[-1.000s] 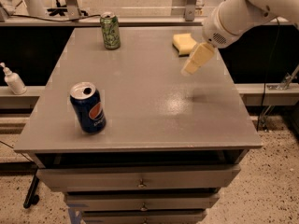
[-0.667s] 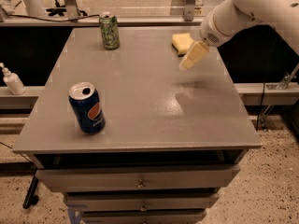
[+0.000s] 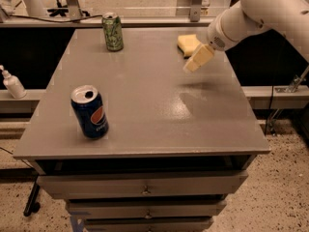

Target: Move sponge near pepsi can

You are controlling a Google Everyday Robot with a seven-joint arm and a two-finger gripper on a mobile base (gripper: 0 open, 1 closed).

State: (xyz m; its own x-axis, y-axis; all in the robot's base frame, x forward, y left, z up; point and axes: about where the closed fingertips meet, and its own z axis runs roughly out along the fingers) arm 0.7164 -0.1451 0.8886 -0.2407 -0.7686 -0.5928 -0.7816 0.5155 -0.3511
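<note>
The sponge [image 3: 187, 43], a pale yellow foam block, lies at the table's far right. The pepsi can [image 3: 90, 112], dark blue with an opened silver top, stands upright near the table's front left. My gripper [image 3: 197, 60] hangs just in front of the sponge and partly overlaps its near edge, held above the table top on the white arm [image 3: 251, 13]. It holds nothing that I can see. The sponge and the pepsi can are far apart, on opposite sides of the table.
A green drink can [image 3: 112, 31] stands at the table's far left. The grey table [image 3: 145, 105] has drawers under its front edge. A white pump bottle [image 3: 12, 82] stands on a ledge to the left. A rail runs behind the table.
My gripper has moved a little down and away, closer to the sponge. The sponge and both cans have not moved.
</note>
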